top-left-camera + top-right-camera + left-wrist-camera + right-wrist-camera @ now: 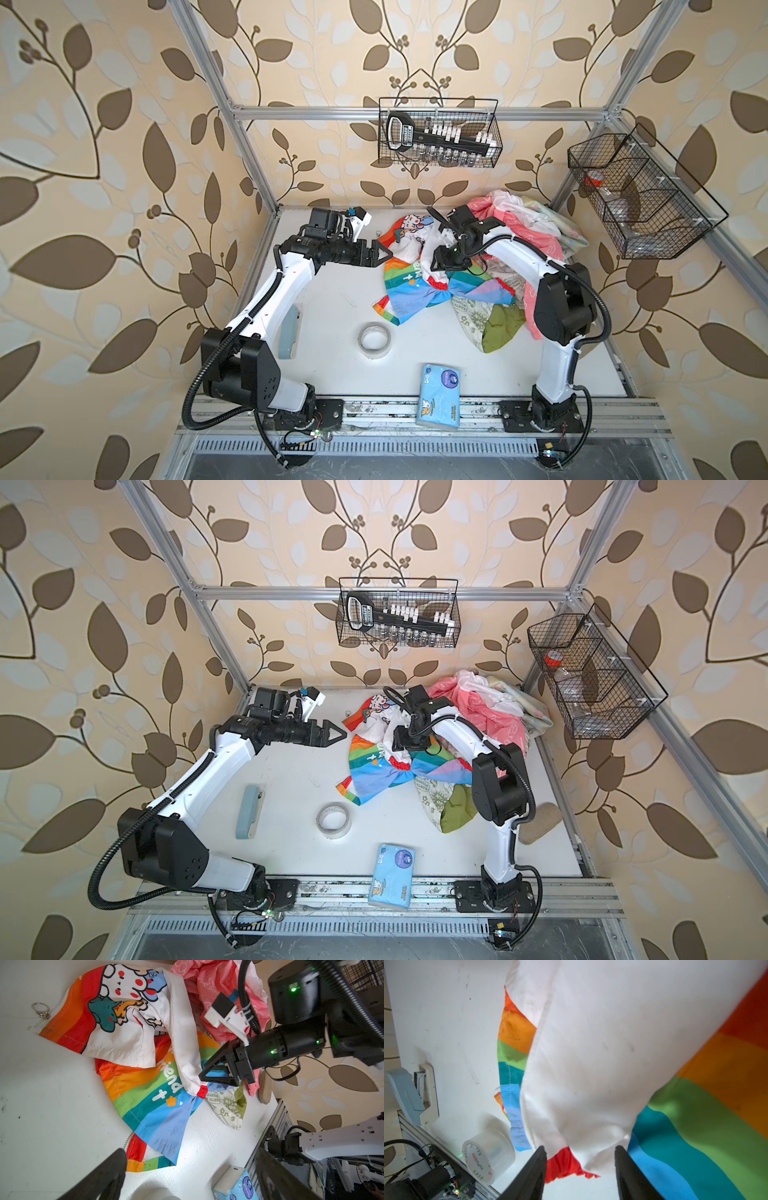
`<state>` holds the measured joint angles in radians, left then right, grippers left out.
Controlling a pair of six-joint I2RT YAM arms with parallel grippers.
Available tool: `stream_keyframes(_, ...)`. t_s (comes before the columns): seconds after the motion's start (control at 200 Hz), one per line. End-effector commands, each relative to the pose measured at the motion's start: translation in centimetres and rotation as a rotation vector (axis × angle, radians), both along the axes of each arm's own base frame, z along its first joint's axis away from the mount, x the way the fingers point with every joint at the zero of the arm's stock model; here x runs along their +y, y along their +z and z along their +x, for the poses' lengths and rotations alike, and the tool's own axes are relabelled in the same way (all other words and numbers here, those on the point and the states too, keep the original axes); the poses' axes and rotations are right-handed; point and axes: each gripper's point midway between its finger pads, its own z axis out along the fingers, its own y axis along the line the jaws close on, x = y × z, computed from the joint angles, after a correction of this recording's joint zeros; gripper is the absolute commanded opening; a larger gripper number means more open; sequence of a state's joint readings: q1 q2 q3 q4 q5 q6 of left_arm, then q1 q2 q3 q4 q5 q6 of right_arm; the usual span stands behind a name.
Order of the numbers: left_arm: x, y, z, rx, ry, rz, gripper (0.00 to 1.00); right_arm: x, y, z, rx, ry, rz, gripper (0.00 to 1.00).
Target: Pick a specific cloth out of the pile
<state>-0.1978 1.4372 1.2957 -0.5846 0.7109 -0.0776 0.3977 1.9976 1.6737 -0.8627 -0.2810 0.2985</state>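
The cloth (409, 286) (370, 766) lies spread on the white table left of the pile (523, 224) (482, 704), with rainbow stripes, cartoon animals and white lettering showing in the left wrist view (135, 1043). My right gripper (435, 266) (397, 746) (580, 1148) is low over the cloth's white sleeve (591, 1064). Its jaws stand apart, and the sleeve's red cuff (562, 1163) (202, 1092) lies loose between them. My left gripper (384, 254) (340, 733) (191, 1152) is open and empty, hovering at the cloth's left edge.
A tape roll (375, 338) and a blue tissue pack (439, 397) lie near the table's front. A grey-blue stapler (249, 812) sits beside the left arm, and a key ring (41, 1011) by the cloth's far corner. Wire baskets (440, 133) (640, 195) hang on the frame.
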Motion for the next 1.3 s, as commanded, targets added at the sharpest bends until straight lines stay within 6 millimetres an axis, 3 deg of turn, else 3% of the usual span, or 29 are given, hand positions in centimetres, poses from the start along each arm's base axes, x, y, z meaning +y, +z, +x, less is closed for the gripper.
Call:
stream_keyframes(0.0,-0.6,1.8,-0.6,-0.030,-0.043,-0.023,0.96,0.7,-1.7,0.8,0.009,-0.014,0.010,0.57)
stream_keyframes(0.395,-0.4,1.7,-0.7,-0.024,-0.037,-0.008,0.96,4.8,-3.7,2.5,0.039,0.036,0.157,0.61)
stream_keyframes(0.52,-0.4,1.5,-0.6,-0.019,-0.037,-0.008,0.96,5.6,-4.3,2.8,0.057,0.051,0.180,0.45)
stream_keyframes(0.71,-0.4,1.5,-0.6,-0.019,-0.036,-0.004,0.96,6.1,-4.2,3.3,0.059,0.048,0.197,0.00)
stream_keyframes(0.855,-0.4,1.7,-0.5,-0.024,-0.036,-0.005,0.96,7.7,-2.8,4.9,0.021,0.056,0.245,0.00)
stream_keyframes(1.03,-0.3,1.3,-0.6,-0.016,-0.033,0.004,0.96,12.0,-2.2,6.5,0.007,0.098,0.316,0.00)
stream_keyframes(1.145,-0.3,0.8,-0.8,0.003,-0.031,0.004,0.96,14.1,-4.7,6.3,0.065,0.100,0.317,0.00)
stream_keyframes(1.295,-0.3,0.0,-1.1,0.035,-0.029,-0.003,0.96,13.9,-8.7,4.7,0.141,0.080,0.255,0.00)
